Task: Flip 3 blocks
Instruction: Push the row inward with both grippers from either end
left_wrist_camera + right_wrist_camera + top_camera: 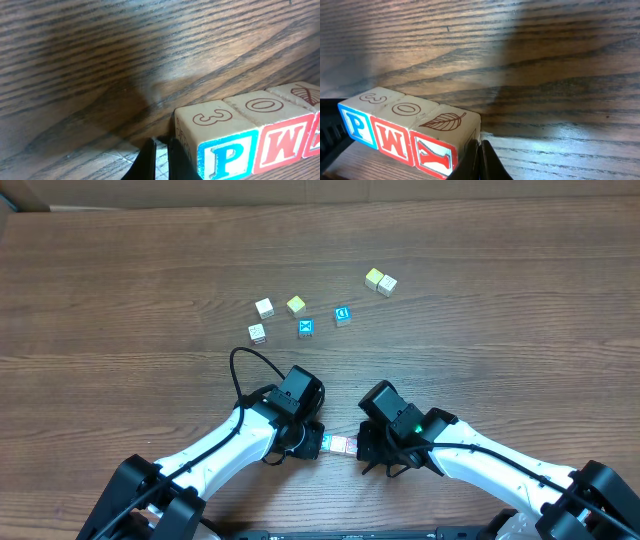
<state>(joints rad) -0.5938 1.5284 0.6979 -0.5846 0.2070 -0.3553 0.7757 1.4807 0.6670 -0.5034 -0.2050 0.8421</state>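
Three letter blocks stand side by side in one row (340, 445) between my two grippers near the table's front edge. In the left wrist view the blue P block (227, 155) is nearest, then the red W block (282, 145); the third is cut off at the right edge. The right wrist view shows P (355, 122), W (390, 137) and the red Y block (436, 152), whose top face carries a leaf. My left gripper (160, 162) is shut, its fingers against the P end. My right gripper (481, 160) is shut, against the Y end. Neither holds anything between its fingers.
Farther back lie loose cubes: two white ones (264, 307) (257, 333), a yellow one (296, 305), a blue X cube (306, 328), a blue D cube (342, 315), and a yellow and cream pair (380, 281). A black cable loop (240, 370) rises from the left arm.
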